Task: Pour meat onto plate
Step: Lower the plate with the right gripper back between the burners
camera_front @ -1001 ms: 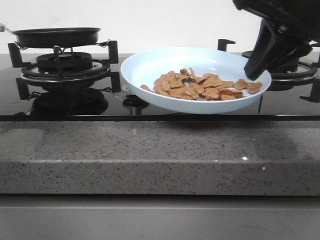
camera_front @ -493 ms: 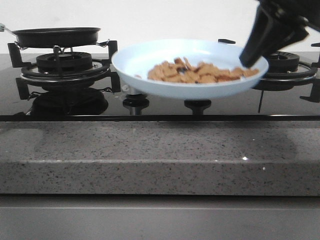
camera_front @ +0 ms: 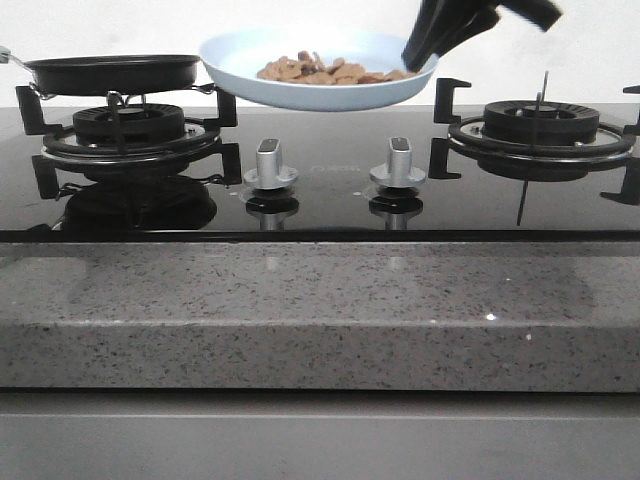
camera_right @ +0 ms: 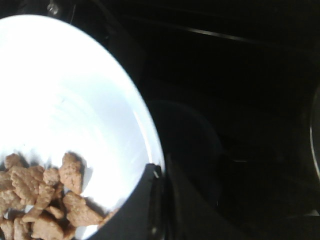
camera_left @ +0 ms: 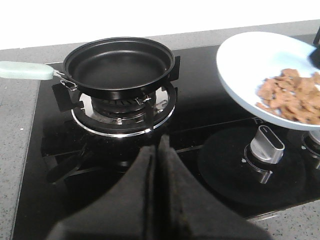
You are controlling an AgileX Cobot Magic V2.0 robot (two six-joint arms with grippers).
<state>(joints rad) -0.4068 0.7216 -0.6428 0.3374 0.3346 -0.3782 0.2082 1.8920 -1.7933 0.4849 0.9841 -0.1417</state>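
1. Your right gripper (camera_front: pixel 432 45) has its fingers (camera_right: pixel 150 200) clamped on the rim of the one pale-blue plate (camera_front: pixel 250 60), gripping it at the edge farthest from the frying pan.
2. Your left gripper (camera_left: pixel 157 170) hangs empty over the hob in front of the frying pan, its two fingers (camera_left: pixel 140 175) pressed together with no gap showing.
3. The plate is held in the air, just beside the frying pan (camera_front: pixel 112 72) and about level with it, tilted slightly down toward the front. In the left wrist view its rim (camera_left: pixel 235 90) overhangs one knob.
4. The meat (camera_front: pixel 325 70) lies in a single loose heap of many small orange-brown pieces inside the plate, gathered roughly in the middle; a strip at the edge nearer the frying pan is bare.
5. Count of the rest: one black frying pan with a pale handle (camera_left: pixel 25 70), empty, sitting on the burner (camera_front: pixel 128 125) beneath it; a second burner (camera_front: pixel 540 122) well apart from the frying pan, with nothing on it; two silver knobs (camera_front: pixel 270 165) (camera_front: pixel 398 164) between the burners on the black glass hob (camera_front: pixel 320 205); one speckled grey worktop (camera_front: pixel 320 310) in front of the hob.
6. Against a second ago: the plate was low over the hob, hiding the knobs; it has since risen and shifted toward the frying pan, so both knobs now show. The meat has stayed on the plate.
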